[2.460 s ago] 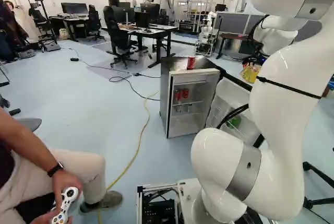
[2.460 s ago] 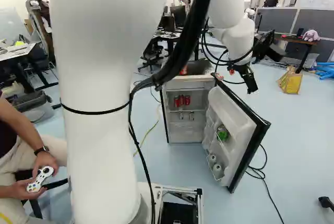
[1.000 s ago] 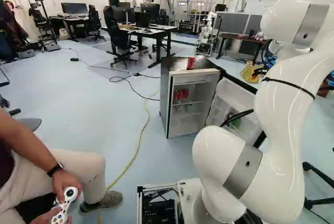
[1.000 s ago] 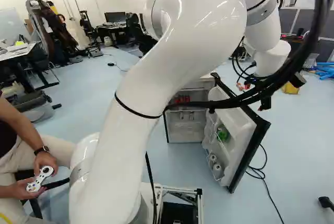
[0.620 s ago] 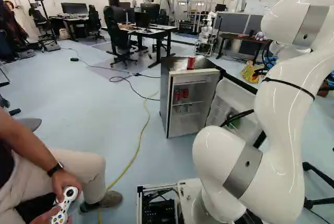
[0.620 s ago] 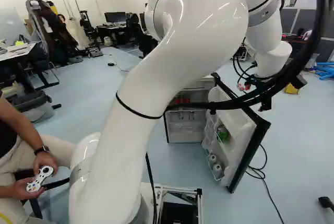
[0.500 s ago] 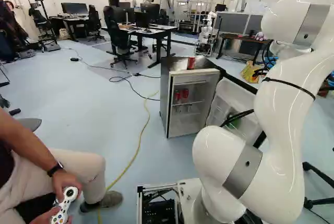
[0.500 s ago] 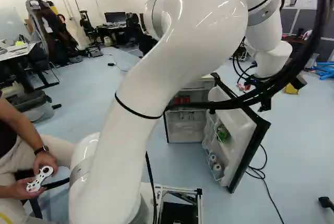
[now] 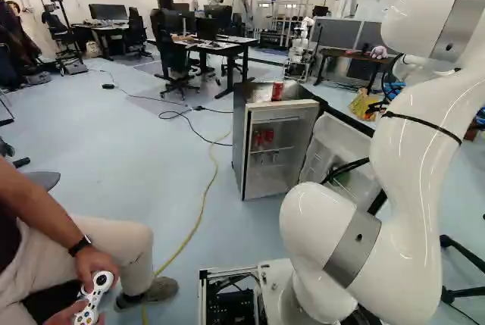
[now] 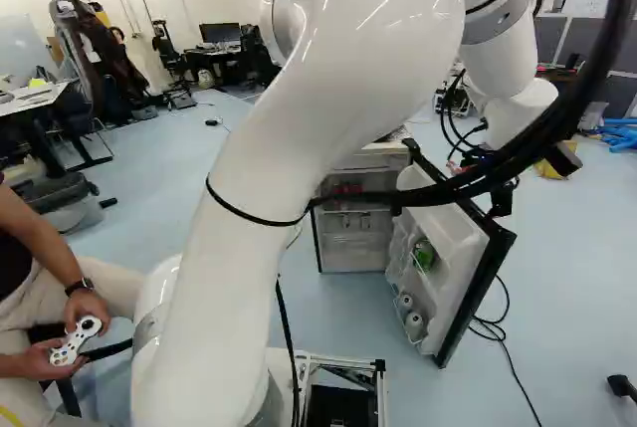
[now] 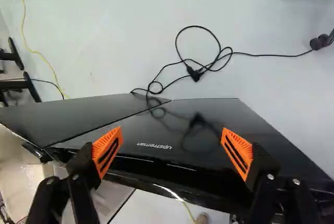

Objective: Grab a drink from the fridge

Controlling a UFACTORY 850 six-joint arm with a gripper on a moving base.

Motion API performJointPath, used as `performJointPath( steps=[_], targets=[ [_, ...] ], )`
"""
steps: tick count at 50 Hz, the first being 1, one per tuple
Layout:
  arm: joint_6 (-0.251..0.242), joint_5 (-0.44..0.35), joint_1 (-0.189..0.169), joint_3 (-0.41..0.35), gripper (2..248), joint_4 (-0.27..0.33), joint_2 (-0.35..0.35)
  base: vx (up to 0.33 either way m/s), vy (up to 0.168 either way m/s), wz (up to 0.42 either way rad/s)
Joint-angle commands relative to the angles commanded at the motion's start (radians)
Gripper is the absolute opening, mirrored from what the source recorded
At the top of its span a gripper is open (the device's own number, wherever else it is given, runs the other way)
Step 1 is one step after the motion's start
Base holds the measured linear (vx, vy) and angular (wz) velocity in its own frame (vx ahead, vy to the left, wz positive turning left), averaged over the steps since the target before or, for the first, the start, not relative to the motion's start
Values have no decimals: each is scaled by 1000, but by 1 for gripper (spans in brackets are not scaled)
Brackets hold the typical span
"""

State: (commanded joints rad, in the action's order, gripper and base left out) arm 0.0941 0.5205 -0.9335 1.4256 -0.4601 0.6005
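Note:
In the right base view my gripper (image 10: 502, 198) hangs by the outer side of the swung-out fridge door (image 10: 448, 243), partly behind my arm's cables. The wrist view shows the gripper (image 11: 172, 152) open and empty, with the door's glossy black outer face (image 11: 209, 125) ahead of and beneath its fingers; contact cannot be told. The fridge (image 9: 239, 143) has red cans (image 9: 269, 136) on an inner shelf, with silvery cans (image 9: 274, 157) lower down. Another red can (image 9: 277, 91) stands on its top. A green item (image 10: 425, 255) and pale round items (image 10: 413, 324) sit in the door racks.
A black cable (image 11: 250, 55) lies on the floor beyond the door. A yellow cable (image 9: 201, 207) runs left of the fridge. A seated person's hands hold a white controller (image 9: 97, 295) at the left. Desks and chairs (image 9: 176, 56) stand farther back, near a yellow bag (image 9: 362, 104).
Over the whole span my arm has swung across the right base view, and its gripper has come lower and nearer the door. Lately it has shifted only slightly. The base and fridge have stayed put.

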Motion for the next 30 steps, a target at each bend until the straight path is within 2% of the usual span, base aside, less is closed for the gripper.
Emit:
performJointPath(
  steps=[30],
  targets=[
    [0,43,19,-94,247,0,-65,0,0,0]
  ],
)
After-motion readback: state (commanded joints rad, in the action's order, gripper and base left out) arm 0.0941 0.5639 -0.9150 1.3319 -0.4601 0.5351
